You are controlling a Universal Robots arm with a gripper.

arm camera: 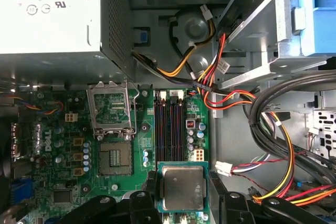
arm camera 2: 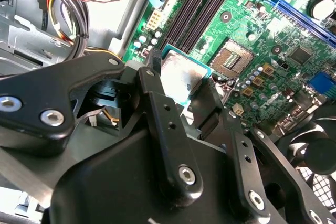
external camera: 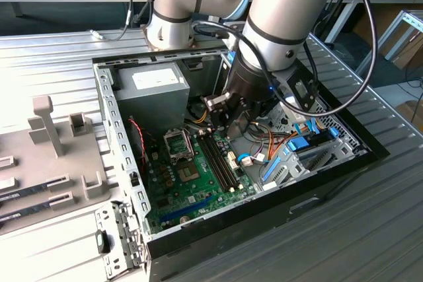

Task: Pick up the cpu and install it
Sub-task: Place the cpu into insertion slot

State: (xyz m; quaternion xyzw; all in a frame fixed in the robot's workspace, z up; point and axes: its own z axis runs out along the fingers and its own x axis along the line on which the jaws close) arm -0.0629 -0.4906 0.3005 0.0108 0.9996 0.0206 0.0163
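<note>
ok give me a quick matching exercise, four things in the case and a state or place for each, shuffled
Things:
1. cpu
2. cpu socket
3. socket frame
4. power supply

States or places:
A. flipped open, standing beside the socket
B. held in the tool above the memory slots
C. grey box at the case wall
D. bare, no chip in it

Pairs: 1-B, 2-D, 3-A, 4-C

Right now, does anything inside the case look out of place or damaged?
Nothing looks damaged. The socket is empty with its frame flipped open, because the cpu is held level between the fingers above the memory slots, not seated.
</note>
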